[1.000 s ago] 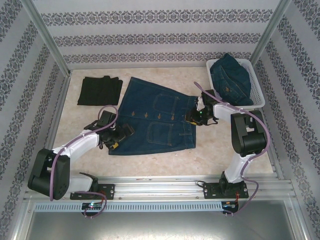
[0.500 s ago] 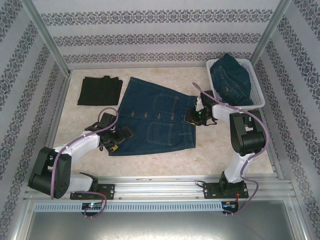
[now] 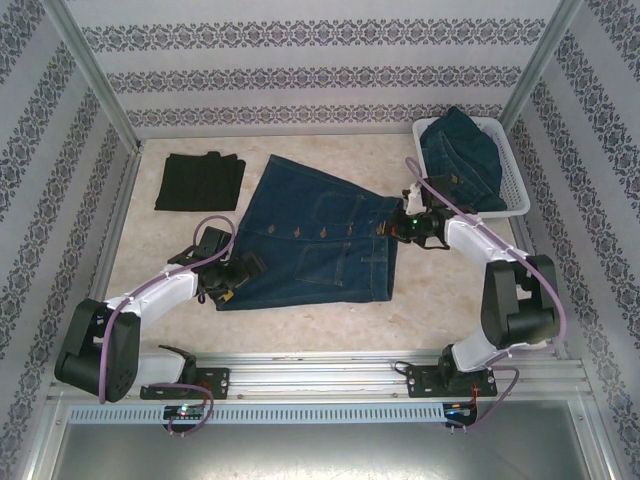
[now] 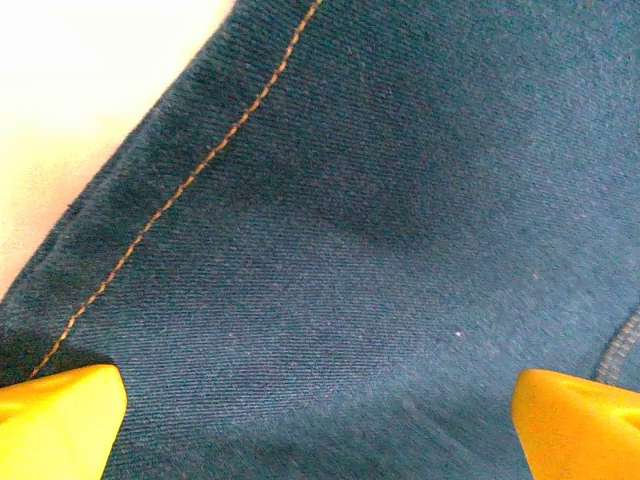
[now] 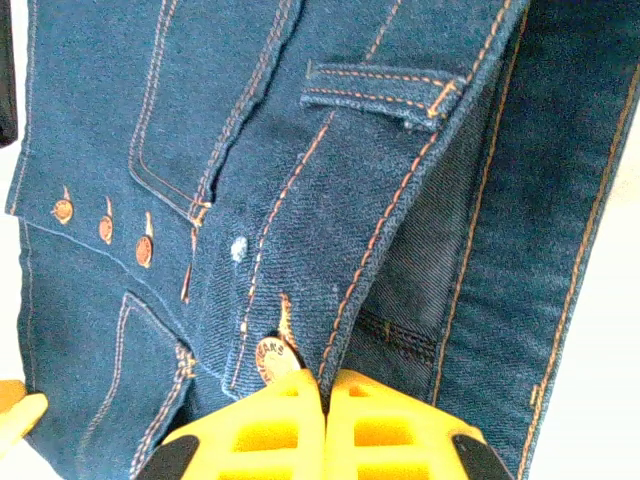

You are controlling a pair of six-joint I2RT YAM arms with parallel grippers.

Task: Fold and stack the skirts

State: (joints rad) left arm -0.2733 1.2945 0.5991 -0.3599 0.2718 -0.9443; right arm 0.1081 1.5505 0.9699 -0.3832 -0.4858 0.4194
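The right gripper (image 5: 325, 388) has its yellow fingers (image 5: 280, 420) pressed together on the waistband (image 5: 400, 190) of the denim skirt (image 3: 310, 245), just beside the brass button (image 5: 272, 355). The pinch takes only the upper layer at the edge of the band. It likely sits here because the thick band gives a firm hold, and pulling it can carry the upper layer of the skirt's right side along. Around the grip the cloth rises in a ridge, while the rest lies flat.

The left gripper (image 4: 320, 430) is released, with its fingers (image 4: 60, 420) spread wide. They hover close over the denim near the stitched side seam (image 4: 190, 170). Whether the tips touch the cloth cannot be told. It seems placed to pin or take the skirt's near-left corner so the cloth does not slide while the other side is drawn.

The denim skirt lies spread in the middle of the tabletop (image 3: 450, 300), waist toward the right edge and hem toward the left. The black skirt (image 3: 198, 180) lies folded by the far-left corner, well apart, probably as the base of the stack. A second denim skirt (image 3: 462, 155) is heaped in the basket (image 3: 512, 190) at the far-right corner, not yet folded.

Judging by this, the first fold of the denim skirt is only starting.
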